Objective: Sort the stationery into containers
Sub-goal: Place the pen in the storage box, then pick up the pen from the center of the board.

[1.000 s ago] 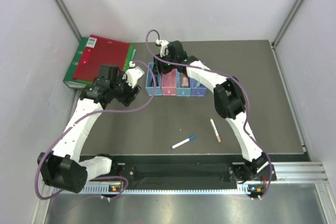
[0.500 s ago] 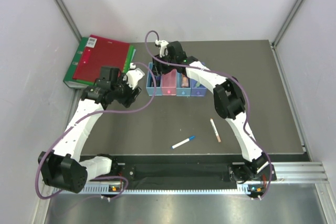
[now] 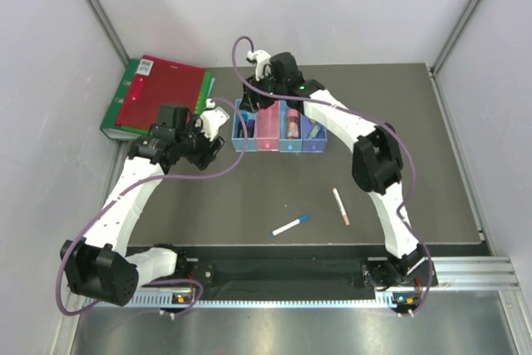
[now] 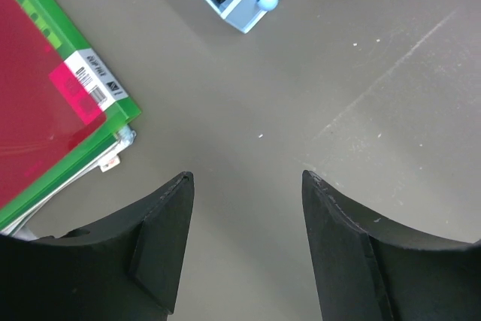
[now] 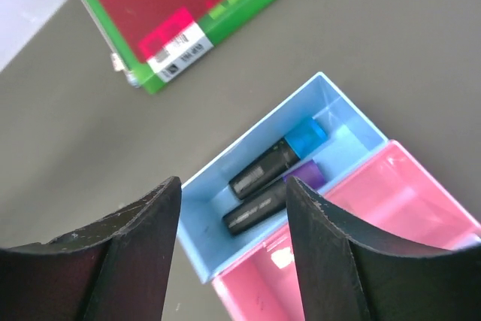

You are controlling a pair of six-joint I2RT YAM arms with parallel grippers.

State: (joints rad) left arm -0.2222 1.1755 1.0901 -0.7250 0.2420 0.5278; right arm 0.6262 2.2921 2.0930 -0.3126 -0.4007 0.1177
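While right claw point(image 5: 233, 186) gapes | highlighters point(image 5: 270, 162) below it, in blue bin point(image 5: 347, 119) | left claw point(image 4: 246, 178) apart

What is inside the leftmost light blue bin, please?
A blue-capped highlighter and a purple-capped highlighter lie side by side; anything beneath them is covered.

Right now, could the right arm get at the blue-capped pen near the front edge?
Probably yes. The blue-capped pen lies on bare table, nothing over it; the right arm, jaws open and empty, hangs over the bins farther back.
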